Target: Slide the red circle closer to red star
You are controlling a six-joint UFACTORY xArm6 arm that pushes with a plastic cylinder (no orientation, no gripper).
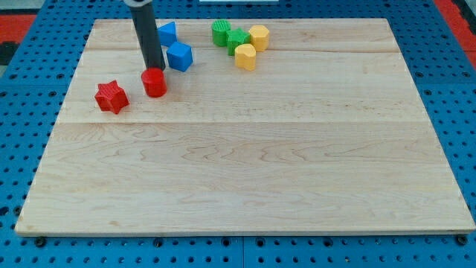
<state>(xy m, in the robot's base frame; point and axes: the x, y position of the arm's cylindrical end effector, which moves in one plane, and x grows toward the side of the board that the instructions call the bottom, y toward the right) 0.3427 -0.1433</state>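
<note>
The red circle [155, 83] is a short red cylinder at the upper left of the wooden board [245, 164]. The red star [111, 97] lies a short gap to its left and slightly lower. My tip [155, 69] stands right at the top edge of the red circle, touching or nearly touching it. The dark rod rises from there to the view's top.
A blue cube [179, 56] sits just right of the rod, and another blue block [166, 33] lies above it. Two green blocks [222, 33] [238, 40] and two yellow blocks [259, 36] [245, 56] cluster at the top centre.
</note>
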